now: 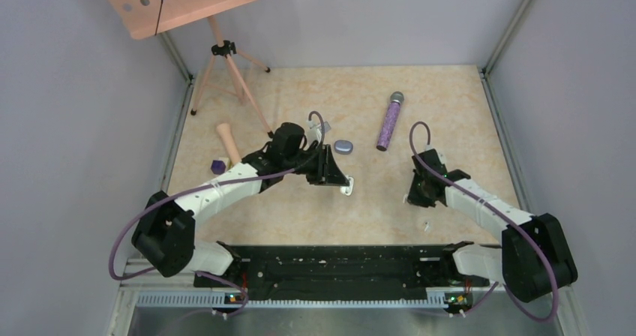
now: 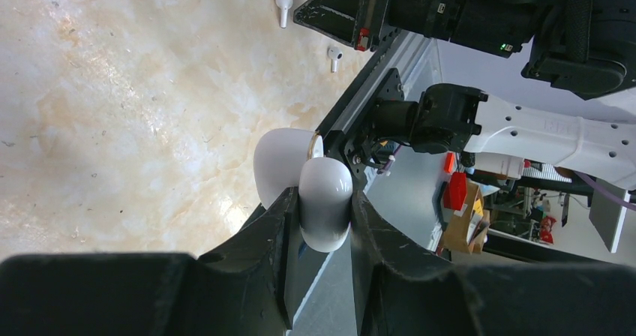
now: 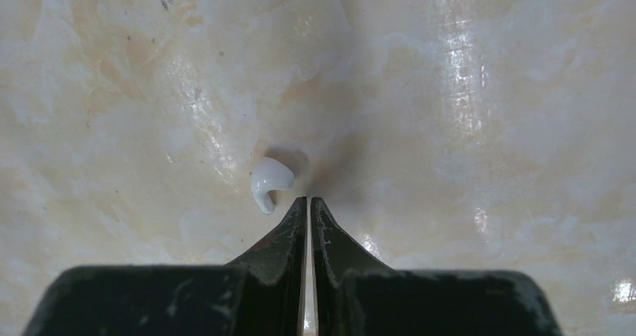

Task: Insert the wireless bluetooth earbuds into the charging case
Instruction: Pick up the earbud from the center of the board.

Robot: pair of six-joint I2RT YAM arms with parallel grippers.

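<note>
My left gripper (image 2: 324,195) is shut on a glossy white charging case (image 2: 327,212) whose lid (image 2: 279,163) hangs open; from above it sits mid-table (image 1: 346,188). My right gripper (image 3: 309,199) is shut with nothing between its fingers, tips down at the tabletop. One white earbud (image 3: 270,178) lies just past the right gripper's tip, beside it and not gripped. The left wrist view shows that earbud (image 2: 283,6) at the right gripper's tip and a second white earbud (image 2: 334,55) nearer the arm bases, also visible from above (image 1: 426,226).
A grey-blue case (image 1: 343,147) and a purple glitter microphone (image 1: 389,121) lie behind the grippers. A peach cylinder (image 1: 228,142) and a small purple object (image 1: 218,166) sit at the left. A tripod stand (image 1: 225,58) occupies the back left corner. Walls enclose three sides.
</note>
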